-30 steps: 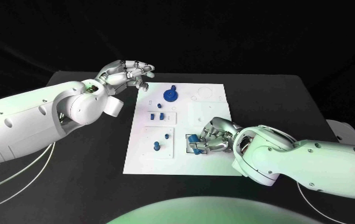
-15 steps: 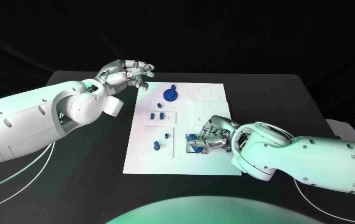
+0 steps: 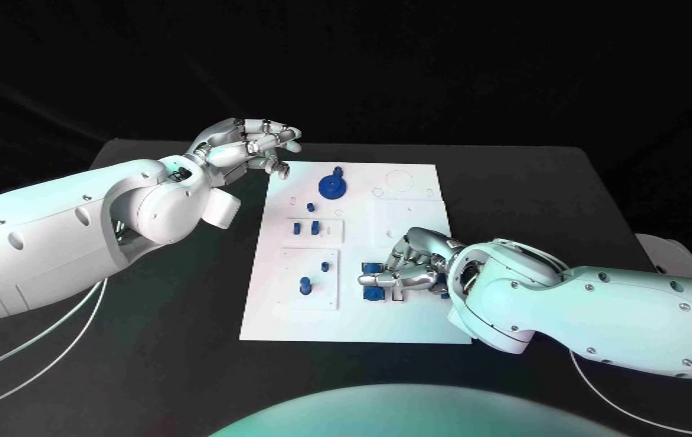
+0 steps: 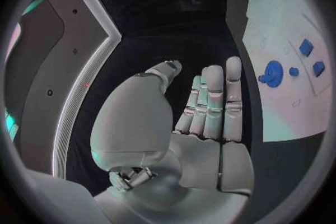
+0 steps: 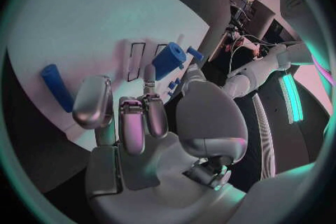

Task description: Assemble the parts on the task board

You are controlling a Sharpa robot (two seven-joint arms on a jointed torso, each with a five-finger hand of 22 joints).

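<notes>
The white task board [image 3: 404,182] lies mid-table. My right hand [image 3: 415,265] rests low on the board's near right part. Its thumb and a fingertip [image 5: 148,75] are close to a blue peg [image 5: 168,59] [image 3: 371,269] lying by two dark slots. A second blue peg [image 5: 56,87] [image 3: 378,295] lies flat on the board just beside the fingers. My left hand [image 3: 245,144] hovers off the board's far left corner, fingers straight [image 4: 213,98] and holding nothing. A blue round part [image 3: 332,187] [image 4: 273,74] stands at the far end of the board.
Two small blue pieces [image 3: 304,226] sit in a raised plate at mid-left of the board, and two more [image 3: 307,283] in the plate nearer me. Black table [image 3: 548,187] surrounds the board. White cables [image 3: 58,332] trail under my left arm.
My right hand has drawn back slightly across the board, and the blue peg at its fingertips now lies further left. The left hand has stayed put.
</notes>
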